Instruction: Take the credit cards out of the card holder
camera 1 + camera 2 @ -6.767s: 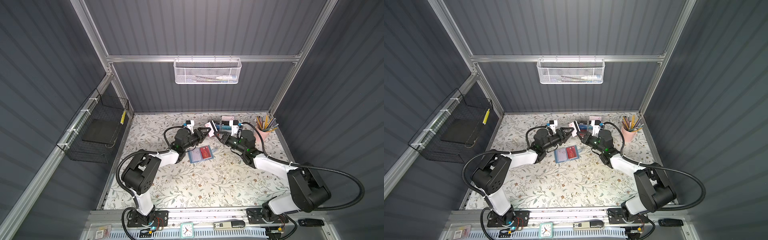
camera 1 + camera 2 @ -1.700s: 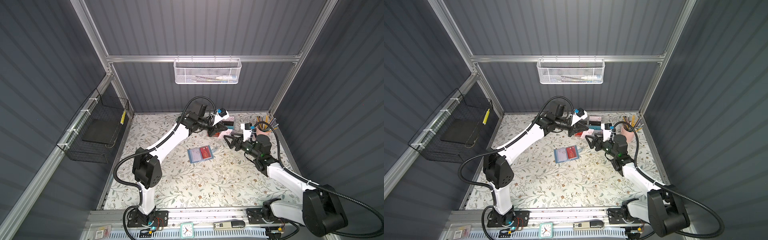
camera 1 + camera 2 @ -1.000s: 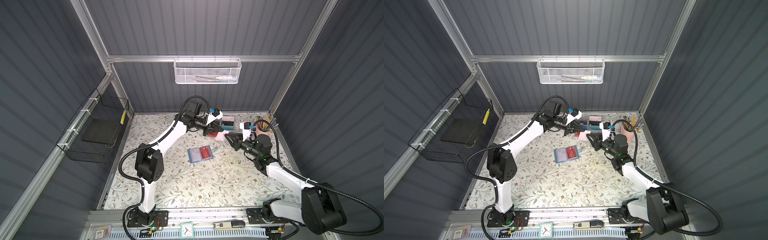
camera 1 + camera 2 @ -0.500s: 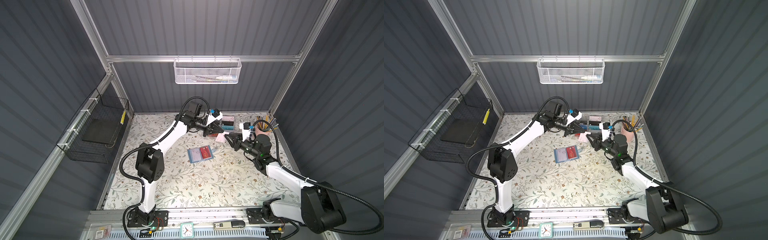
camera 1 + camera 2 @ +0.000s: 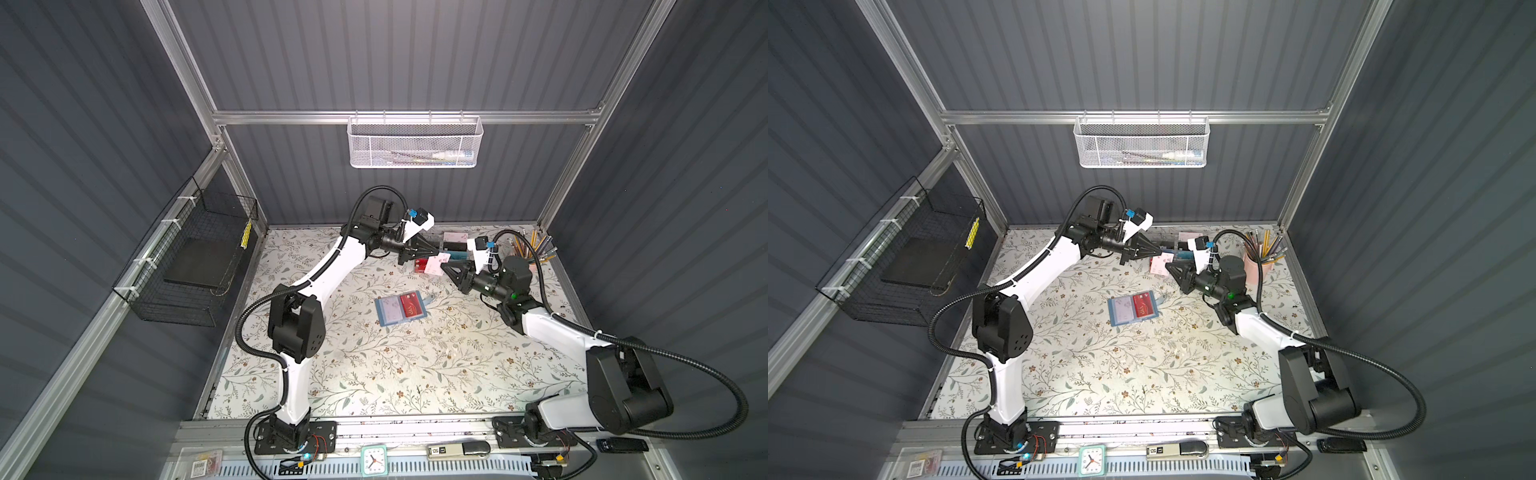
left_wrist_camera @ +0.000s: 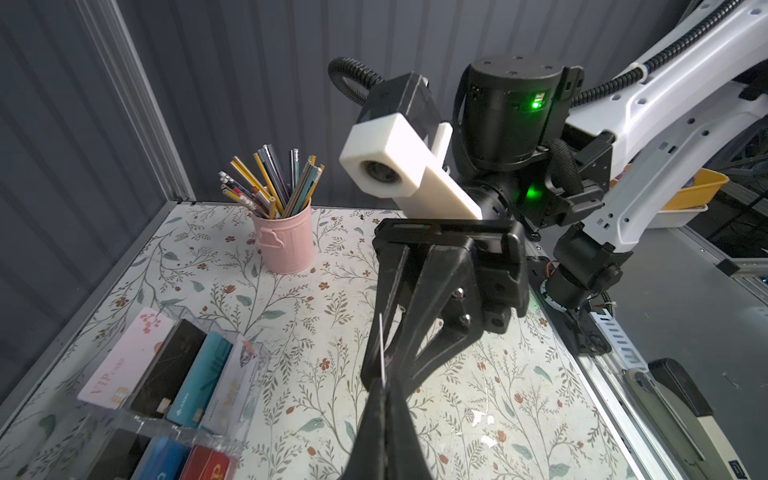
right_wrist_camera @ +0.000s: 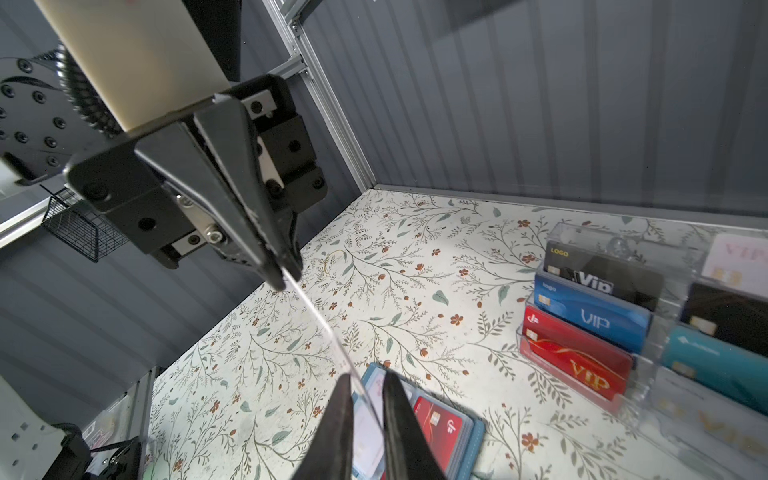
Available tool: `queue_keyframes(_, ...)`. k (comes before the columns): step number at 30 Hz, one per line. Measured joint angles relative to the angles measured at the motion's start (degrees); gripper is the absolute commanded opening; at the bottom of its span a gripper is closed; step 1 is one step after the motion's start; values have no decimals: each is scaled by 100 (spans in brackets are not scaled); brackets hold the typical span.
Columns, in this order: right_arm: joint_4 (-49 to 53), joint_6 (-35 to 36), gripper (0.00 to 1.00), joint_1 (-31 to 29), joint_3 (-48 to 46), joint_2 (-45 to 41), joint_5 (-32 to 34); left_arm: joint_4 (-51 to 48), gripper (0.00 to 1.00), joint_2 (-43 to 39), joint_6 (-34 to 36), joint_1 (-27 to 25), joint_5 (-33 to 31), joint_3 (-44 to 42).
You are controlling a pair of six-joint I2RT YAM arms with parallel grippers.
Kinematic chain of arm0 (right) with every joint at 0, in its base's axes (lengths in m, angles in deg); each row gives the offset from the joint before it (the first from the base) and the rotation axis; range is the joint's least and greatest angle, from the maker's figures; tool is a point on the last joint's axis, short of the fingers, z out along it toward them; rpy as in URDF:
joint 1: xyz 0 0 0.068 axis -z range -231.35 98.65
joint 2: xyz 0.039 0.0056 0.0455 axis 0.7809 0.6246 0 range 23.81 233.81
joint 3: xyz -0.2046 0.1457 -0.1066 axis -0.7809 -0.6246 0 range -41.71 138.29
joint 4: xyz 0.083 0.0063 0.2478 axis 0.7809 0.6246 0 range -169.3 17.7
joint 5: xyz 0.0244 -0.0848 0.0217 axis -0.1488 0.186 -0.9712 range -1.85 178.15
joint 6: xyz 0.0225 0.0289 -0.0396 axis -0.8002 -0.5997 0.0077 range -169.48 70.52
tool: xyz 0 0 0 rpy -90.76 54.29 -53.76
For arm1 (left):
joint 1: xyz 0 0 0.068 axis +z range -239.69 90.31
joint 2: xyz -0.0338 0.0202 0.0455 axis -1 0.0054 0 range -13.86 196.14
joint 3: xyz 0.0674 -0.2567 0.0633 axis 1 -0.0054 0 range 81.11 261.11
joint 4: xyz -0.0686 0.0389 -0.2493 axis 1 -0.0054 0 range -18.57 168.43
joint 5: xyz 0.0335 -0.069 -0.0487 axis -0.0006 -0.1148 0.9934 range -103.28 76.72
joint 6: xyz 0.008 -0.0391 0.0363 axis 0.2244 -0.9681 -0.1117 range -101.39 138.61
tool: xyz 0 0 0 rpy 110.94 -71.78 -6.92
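Observation:
The slate-blue card holder lies open mid-table, with a red card in its right sleeve. Above the mat near the back, my left gripper is shut on one end of a pale credit card, which shows edge-on in the wrist views. My right gripper meets it tip to tip. Its fingers stand narrowly apart on either side of the card's other end, with a gap showing.
A clear acrylic rack filled with several cards stands at the back, just behind the grippers. A pink cup of pencils sits at the back right. A black wire basket hangs on the left wall.
The right gripper has edged toward the left gripper and its fingers have parted slightly around the free end of the card. The left arm has risen and turned, its gripper now shut on the card.

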Motion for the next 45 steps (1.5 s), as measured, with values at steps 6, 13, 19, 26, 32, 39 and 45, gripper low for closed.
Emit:
queue_keyframes(6,225,125,14,-57,848,619,-374,179,0,22,-151,284,81,118)
queue_keyframes(13,376,234,3,-103,1550,1196,-890,525,0,131,-588,595,203,166)
queue_keyframes(19,415,249,0,-133,1965,1576,-1078,990,14,212,-1128,741,319,129)
queue_keyframes(26,450,243,0,-184,2251,1757,-1215,1749,89,210,-1727,789,310,-101)
queue_keyframes(32,376,122,0,-190,2221,1755,-1180,3051,100,205,-2914,962,127,-772)
queue_keyframes(39,-184,-374,0,-157,1661,1565,-761,5549,100,-380,-5021,1602,-1161,-2627)
queue_keyframes(45,-1360,-1235,0,-52,940,1493,-332,6022,100,-990,-6129,1561,-2330,-3473)
